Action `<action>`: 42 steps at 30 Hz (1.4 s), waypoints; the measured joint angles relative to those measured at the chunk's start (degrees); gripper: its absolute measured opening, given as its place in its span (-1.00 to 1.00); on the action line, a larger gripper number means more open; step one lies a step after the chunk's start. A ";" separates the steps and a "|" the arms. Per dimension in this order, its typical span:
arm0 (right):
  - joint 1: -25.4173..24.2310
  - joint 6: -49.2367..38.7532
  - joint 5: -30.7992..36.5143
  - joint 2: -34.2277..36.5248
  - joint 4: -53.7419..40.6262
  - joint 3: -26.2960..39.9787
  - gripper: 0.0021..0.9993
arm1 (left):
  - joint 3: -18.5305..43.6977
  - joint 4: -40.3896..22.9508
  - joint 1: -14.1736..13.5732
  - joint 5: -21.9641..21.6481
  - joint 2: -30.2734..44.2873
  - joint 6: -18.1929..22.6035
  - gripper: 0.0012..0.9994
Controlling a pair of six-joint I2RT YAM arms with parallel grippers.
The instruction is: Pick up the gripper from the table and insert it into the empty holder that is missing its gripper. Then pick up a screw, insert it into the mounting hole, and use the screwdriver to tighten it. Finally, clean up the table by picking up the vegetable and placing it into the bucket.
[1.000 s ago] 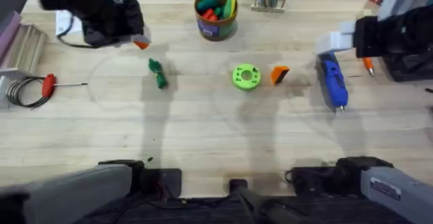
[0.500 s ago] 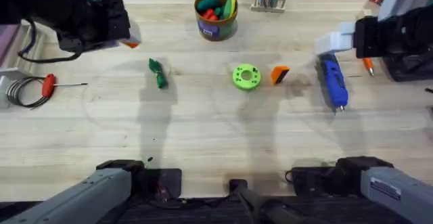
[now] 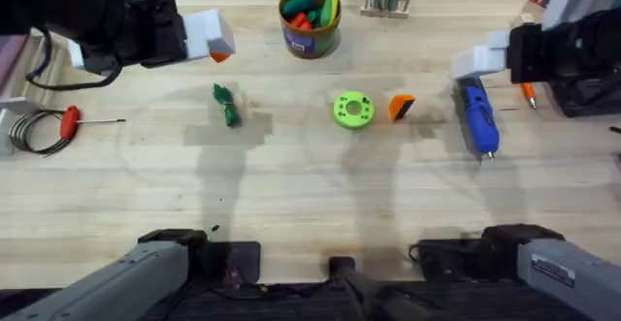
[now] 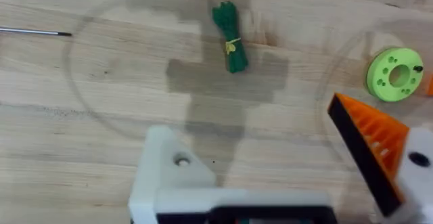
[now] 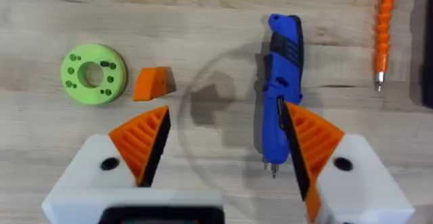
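- The gripper: small orange ribbed wedge lying loose on the table, just beside the green disc; from the right wrist it sits beyond the tip of one orange pad, outside the span of the fingers.
- The holder: white block mount on the left gripper, bare of an orange tip, a screw hole showing on its face; its partner finger carries an orange ribbed pad. The two stand spread apart with nothing between them.
- The left gripper hangs over the far left of the table, above and well apart from the vegetable.
- The vegetable: slim dark-green bundle with a leafy end and a yellow band, ahead of the left fingers, bare wood all round it.
- The right gripper: both orange pads fitted, spread wide and holding nothing; the screwdriver lies just inside one pad.
- The screwdriver: chunky blue body, dark tip pointing to the near edge.
- The bucket: orange rim, toy foods inside, at the far edge.
- Open room: broad bare wood across the near half of the table.
- Edges: red-handled tool at the left, thin orange tool at the right.
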 joint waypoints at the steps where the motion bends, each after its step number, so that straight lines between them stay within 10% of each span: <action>1: 0.00 0.02 0.00 0.01 0.00 0.00 0.98 | 0.00 0.00 0.01 0.00 0.00 0.00 0.97; 27: 0.00 0.00 0.00 0.01 0.00 0.00 0.99 | -0.11 -24.09 0.00 -0.66 -3.08 -0.02 0.97; 42: 0.00 0.00 0.00 0.01 0.00 0.00 0.99 | -9.00 12.34 0.01 -1.00 -27.28 7.61 0.97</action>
